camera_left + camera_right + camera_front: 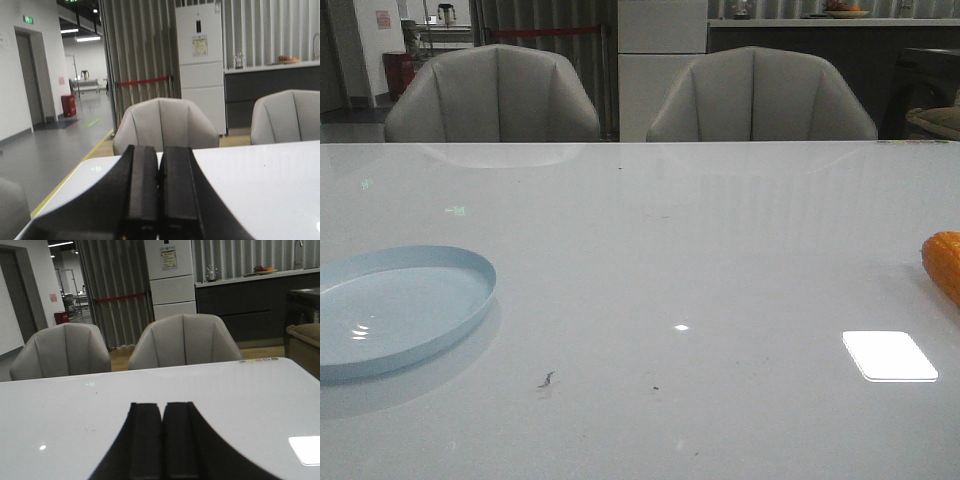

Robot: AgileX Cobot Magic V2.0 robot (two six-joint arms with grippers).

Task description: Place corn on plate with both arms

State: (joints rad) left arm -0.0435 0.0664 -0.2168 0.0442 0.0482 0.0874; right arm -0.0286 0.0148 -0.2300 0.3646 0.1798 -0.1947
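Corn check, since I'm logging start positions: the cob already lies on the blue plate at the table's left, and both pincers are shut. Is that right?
Not quite. The corn is not on the plate; in the front view it lies on the table at the far right edge, while the plate sits bare at the left. The rest holds: the left pincer and right pincer are both shut.

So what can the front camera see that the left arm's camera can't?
Only the front view shows the blue plate at the table's left and the orange corn at its right edge. Only the left wrist view shows the left claw, shut with nothing in it. Both show the white table and the grey chairs.
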